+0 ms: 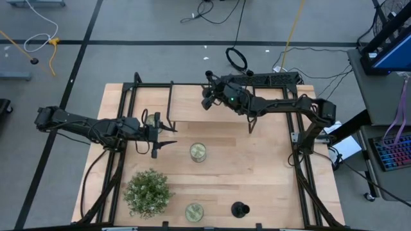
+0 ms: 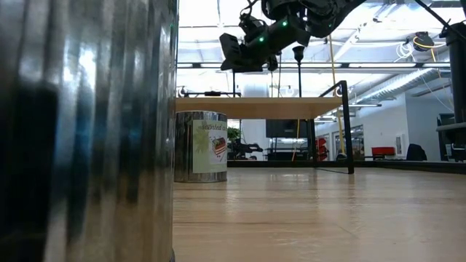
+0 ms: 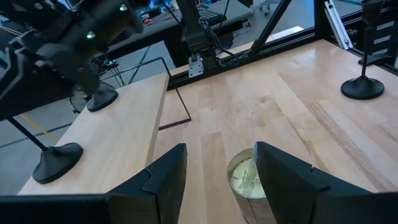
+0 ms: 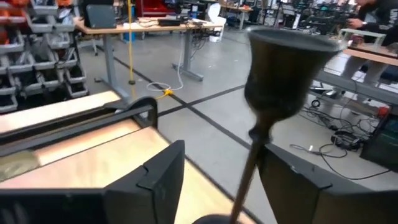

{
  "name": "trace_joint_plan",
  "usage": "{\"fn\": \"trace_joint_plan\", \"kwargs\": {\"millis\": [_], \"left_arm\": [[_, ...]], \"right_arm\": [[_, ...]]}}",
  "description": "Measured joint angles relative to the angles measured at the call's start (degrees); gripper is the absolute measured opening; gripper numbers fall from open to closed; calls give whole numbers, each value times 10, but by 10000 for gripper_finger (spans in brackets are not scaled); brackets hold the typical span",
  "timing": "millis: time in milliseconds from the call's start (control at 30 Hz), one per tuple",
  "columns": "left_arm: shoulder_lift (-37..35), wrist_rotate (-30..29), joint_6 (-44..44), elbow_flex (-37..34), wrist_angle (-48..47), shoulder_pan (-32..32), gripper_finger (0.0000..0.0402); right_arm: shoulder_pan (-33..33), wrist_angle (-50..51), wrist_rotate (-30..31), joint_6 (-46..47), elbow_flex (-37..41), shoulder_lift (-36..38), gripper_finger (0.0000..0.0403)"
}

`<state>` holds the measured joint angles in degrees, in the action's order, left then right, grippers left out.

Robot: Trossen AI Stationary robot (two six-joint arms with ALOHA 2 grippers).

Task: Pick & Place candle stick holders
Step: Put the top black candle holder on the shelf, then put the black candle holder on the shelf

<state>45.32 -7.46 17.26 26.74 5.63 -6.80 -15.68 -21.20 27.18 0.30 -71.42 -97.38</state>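
Now my right gripper (image 1: 207, 96) is up over the shelf at the back of the bench (image 1: 270, 160). Its jaws are spread, with a candle stick holder (image 4: 283, 81) standing straight up just in front of them. My left gripper (image 1: 168, 138) waits with jaws spread near a tin (image 1: 198, 151). One more holder (image 1: 239, 209) stands at the front edge.

We see even, bright overhead light on the pale counter (image 1: 257, 160), only soft short shadows, ceiling strip lights glaring white in the low view, a shiny tin (image 2: 87, 131) looming blurred there, the candle stick holder (image 4: 283, 81) soft and smeared close up.
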Motion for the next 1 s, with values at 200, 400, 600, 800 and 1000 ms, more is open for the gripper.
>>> {"fn": "trace_joint_plan", "kwargs": {"millis": [200, 400, 600, 800, 1000], "left_arm": [[0, 0, -2, 0, 0, 0, 198], [0, 0, -13, 0, -1, -1, 198], [0, 0, -13, 0, -4, -1, 198], [0, 0, -13, 0, -3, -1, 198], [0, 0, -24, 0, 7, -1, 198]], "right_arm": [[29, 47, 1, -40, 0, 33, 213], [81, 168, 70, -23, 0, 93, 213], [164, 388, 58, 60, 0, 160, 211], [269, 585, -115, 127, 2, 207, 211], [381, 531, -254, 143, 111, 247, 210]]}}
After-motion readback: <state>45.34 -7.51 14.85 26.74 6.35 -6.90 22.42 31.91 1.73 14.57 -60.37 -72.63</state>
